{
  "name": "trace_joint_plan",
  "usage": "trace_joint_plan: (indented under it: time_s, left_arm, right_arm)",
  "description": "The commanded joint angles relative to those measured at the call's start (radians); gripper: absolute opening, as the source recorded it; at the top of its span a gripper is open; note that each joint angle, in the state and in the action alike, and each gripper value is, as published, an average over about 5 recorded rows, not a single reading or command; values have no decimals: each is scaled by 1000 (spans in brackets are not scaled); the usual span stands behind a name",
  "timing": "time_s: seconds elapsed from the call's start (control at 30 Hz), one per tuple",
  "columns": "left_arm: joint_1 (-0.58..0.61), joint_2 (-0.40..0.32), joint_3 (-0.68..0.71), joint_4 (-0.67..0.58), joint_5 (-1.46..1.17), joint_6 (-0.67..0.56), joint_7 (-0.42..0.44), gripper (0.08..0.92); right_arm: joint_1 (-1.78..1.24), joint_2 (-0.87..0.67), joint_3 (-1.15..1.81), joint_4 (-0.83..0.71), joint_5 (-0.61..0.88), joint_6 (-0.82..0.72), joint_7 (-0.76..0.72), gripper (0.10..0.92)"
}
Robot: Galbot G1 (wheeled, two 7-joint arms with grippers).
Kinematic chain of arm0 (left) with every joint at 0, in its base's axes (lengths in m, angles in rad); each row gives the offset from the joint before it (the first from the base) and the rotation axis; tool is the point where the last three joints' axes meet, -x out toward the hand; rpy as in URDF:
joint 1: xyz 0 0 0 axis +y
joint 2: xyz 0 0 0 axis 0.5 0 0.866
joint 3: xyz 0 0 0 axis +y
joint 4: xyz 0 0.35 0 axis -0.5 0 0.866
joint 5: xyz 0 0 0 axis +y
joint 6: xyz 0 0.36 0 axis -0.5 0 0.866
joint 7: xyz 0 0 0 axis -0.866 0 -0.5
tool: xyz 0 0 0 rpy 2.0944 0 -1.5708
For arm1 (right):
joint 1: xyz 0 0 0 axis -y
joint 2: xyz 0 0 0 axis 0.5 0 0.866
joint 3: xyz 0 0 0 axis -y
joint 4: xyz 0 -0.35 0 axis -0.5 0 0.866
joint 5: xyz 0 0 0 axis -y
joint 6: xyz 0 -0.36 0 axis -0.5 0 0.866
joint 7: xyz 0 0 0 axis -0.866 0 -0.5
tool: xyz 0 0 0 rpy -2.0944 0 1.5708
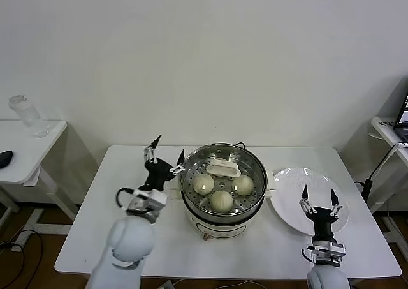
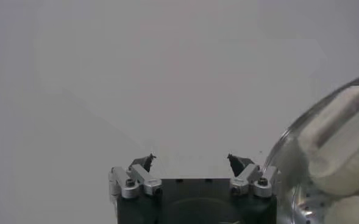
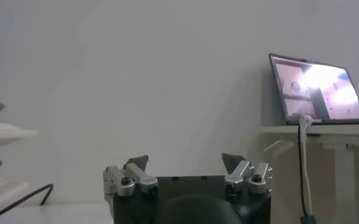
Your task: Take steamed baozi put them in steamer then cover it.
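From the head view, the glass cover is sitting on the steamer over three visible baozi; the white plate is bare. My left hand is hovering wide beside the steamer, my right hand idling wide above the plate. Left wrist view: the cover's handle is lying near my spread fingers. I'm judging the task finished.

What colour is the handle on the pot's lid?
Cream-white handle, clearest in the head view.

1. A white table carried everything.
2. The steamer, on its white base, stood near the table's middle.
3. A white plate lay just right of it, toward the right edge.
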Motion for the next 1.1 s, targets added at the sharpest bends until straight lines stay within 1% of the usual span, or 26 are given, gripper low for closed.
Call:
trace_joint_plan:
  time_s: [0.03, 0.17, 0.43, 0.53, 0.7, 1.1]
  left_arm:
    - [148, 6, -263, 177, -418, -450, -30, 823]
    - [186, -3, -280, 205, -434, -526, -5, 823]
    - [237, -20, -301, 245, -438, -621, 12, 823]
    - [258, -35, -310, 248, -435, -628, 11, 823]
    - [290, -39, -312, 245, -436, -637, 14, 823]
    - [310, -42, -322, 228, -435, -639, 17, 823]
  right_arm:
    - [11, -35, -34, 34, 84, -131, -24, 823]
    - [9, -50, -44, 34, 97, -140, -27, 823]
    - [17, -58, -43, 21, 113, -136, -32, 823]
    - [24, -57, -43, 11, 113, -132, -32, 823]
    - [35, -50, -42, 11, 120, -134, -37, 823]
    - [36, -49, -55, 6, 121, -130, -44, 823]
